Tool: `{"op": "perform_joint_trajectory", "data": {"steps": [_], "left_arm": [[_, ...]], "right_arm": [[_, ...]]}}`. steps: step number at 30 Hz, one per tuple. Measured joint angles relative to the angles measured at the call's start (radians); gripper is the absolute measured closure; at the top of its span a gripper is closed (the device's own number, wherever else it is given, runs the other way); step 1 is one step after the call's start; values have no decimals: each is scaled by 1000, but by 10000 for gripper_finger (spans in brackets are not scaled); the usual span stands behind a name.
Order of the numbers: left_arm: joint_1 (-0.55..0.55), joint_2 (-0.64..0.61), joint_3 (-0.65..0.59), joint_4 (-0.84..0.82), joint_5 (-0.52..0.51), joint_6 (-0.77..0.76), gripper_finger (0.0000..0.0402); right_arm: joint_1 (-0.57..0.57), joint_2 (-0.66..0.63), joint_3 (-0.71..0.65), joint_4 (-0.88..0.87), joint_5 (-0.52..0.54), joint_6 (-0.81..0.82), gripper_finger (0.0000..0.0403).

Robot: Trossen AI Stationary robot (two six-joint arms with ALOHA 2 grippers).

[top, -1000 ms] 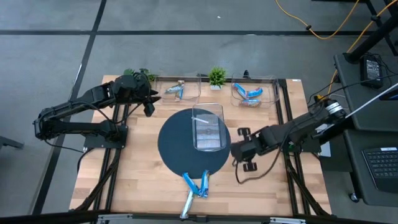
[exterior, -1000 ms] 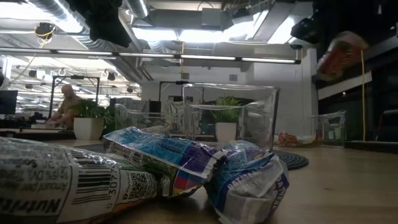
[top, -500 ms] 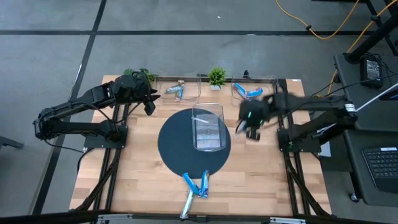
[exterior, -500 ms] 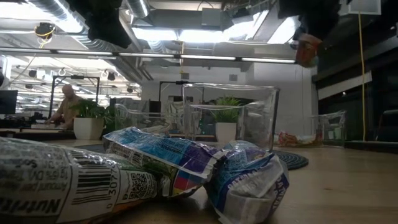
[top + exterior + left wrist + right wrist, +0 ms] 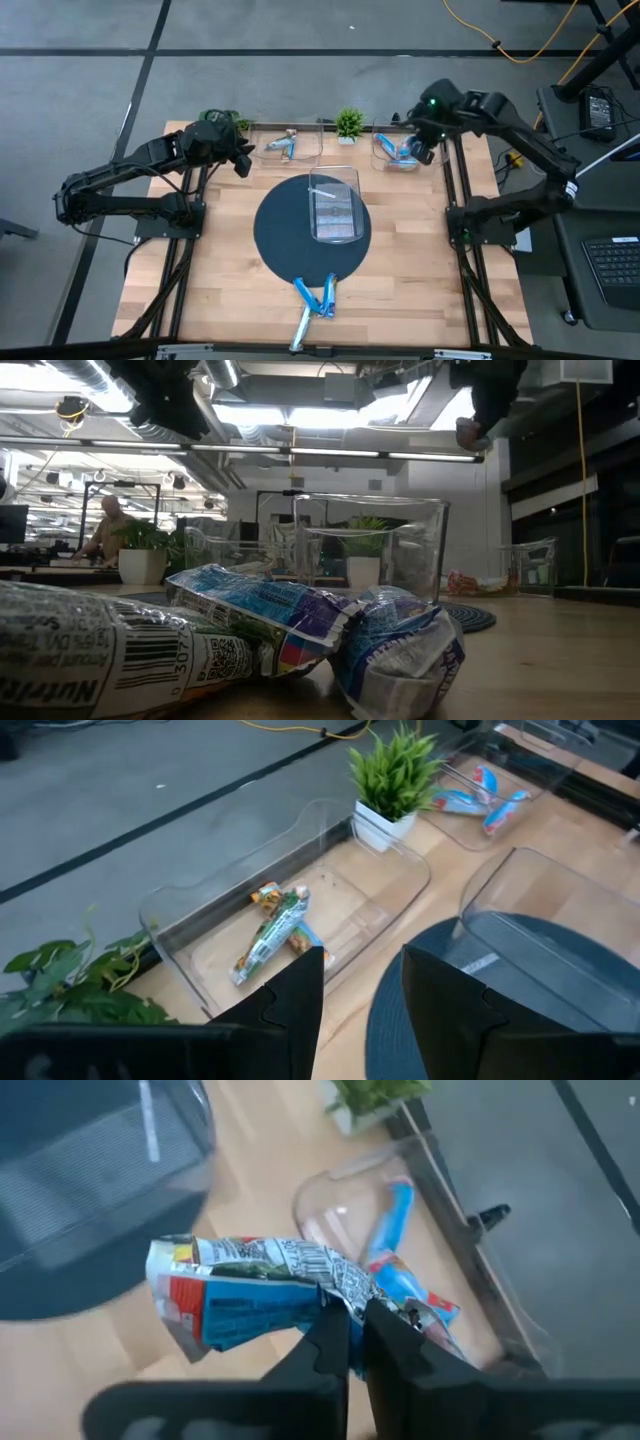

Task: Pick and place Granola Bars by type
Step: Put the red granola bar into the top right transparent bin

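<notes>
Blue-and-red bar (image 5: 235, 1295), one end hidden between right hand (image 5: 348, 1342) fingers.

Two arms, both matte black, built from boxy links with rounded joint housings. Left arm (image 5: 130, 180): long slim black links, bulkier black housing at the wrist, black base block at the table's left edge. Right arm (image 5: 520, 150): same black finish, a small green indicator light on the wrist housing, black cabling running along the links. Left end effector (image 5: 362, 990): two flat, broad black fingers with squared, angular edges and stepped notches along the inner sides. Right end effector (image 5: 347, 1342): two narrow black fingers, smooth plastic look, on a wide black body.
</notes>
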Motion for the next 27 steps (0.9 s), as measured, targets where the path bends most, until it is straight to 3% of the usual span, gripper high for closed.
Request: {"op": "perform_joint_trajectory", "data": {"steps": [7, 13, 21, 27], "left_arm": [[0, 0, 0, 0, -25, -29, 274], [0, 0, 0, 0, -70, -48, 274], [0, 0, 0, -7, -72, -67, 274], [0, 0, 0, -7, -89, -66, 274]], "right_arm": [[-172, 74, -8, 64, -24, -135, 383], [-303, 136, -138, 223, -74, -158, 382], [-373, 163, -295, 243, -60, -158, 381], [-402, 163, -420, 299, -41, -64, 383]]}}
